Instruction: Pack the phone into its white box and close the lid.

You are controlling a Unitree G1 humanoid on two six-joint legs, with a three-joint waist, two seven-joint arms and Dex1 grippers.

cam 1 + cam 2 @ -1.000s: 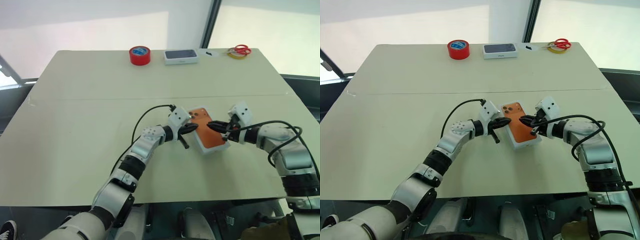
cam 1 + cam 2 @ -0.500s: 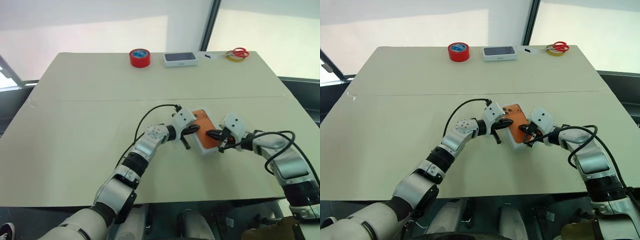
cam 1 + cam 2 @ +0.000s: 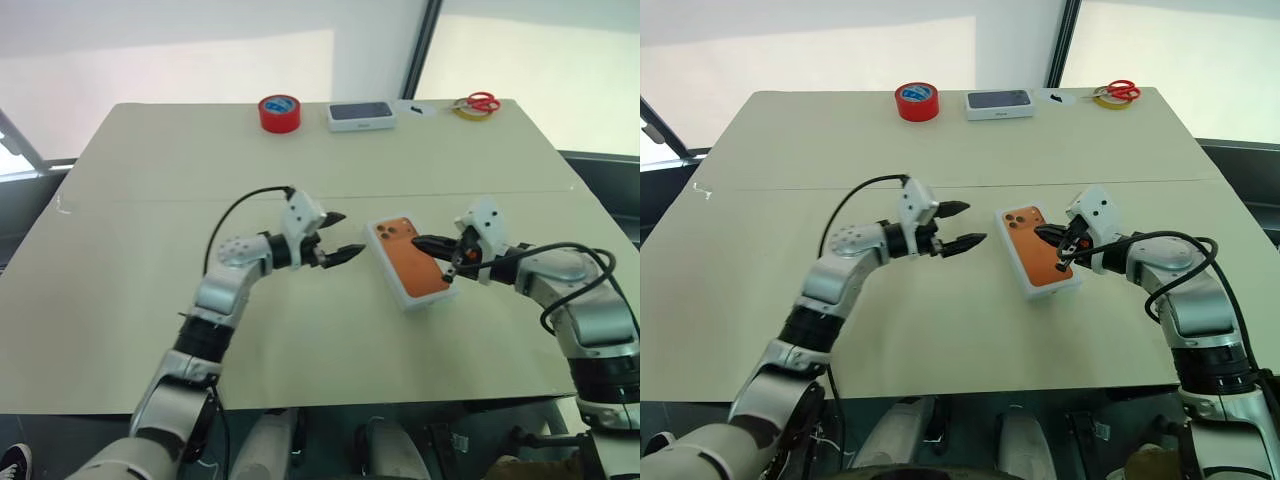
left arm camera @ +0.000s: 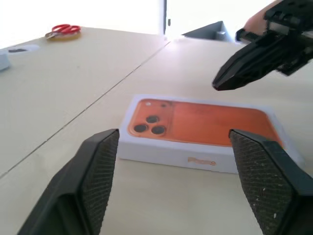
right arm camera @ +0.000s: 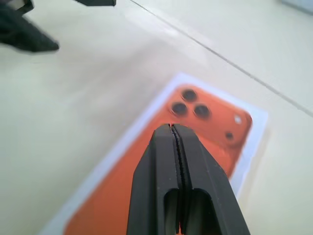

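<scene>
The white box [image 3: 408, 268] lies flat on the table, right of centre. Its top shows an orange phone back with three dark lenses inside a white border [image 4: 195, 122]. That is a printed lid, not the phone itself. My left gripper [image 3: 354, 232] hovers open a short way left of the box, pointing at it, with nothing between its fingers [image 4: 100, 161]. My right gripper [image 3: 416, 241] is shut and empty, its tip just above the box's orange face [image 5: 220, 122], near the right edge.
Along the table's far edge stand a red tape roll [image 3: 280, 112], a white box with a dark phone picture [image 3: 361, 114], and red scissors [image 3: 484, 101] on a yellow ring. A seam crosses the table [image 3: 150, 198] behind the grippers.
My left gripper has pulled away from the box to the left and opened. My right gripper has lifted slightly at the box's right side and stays shut. The box lies where it was.
</scene>
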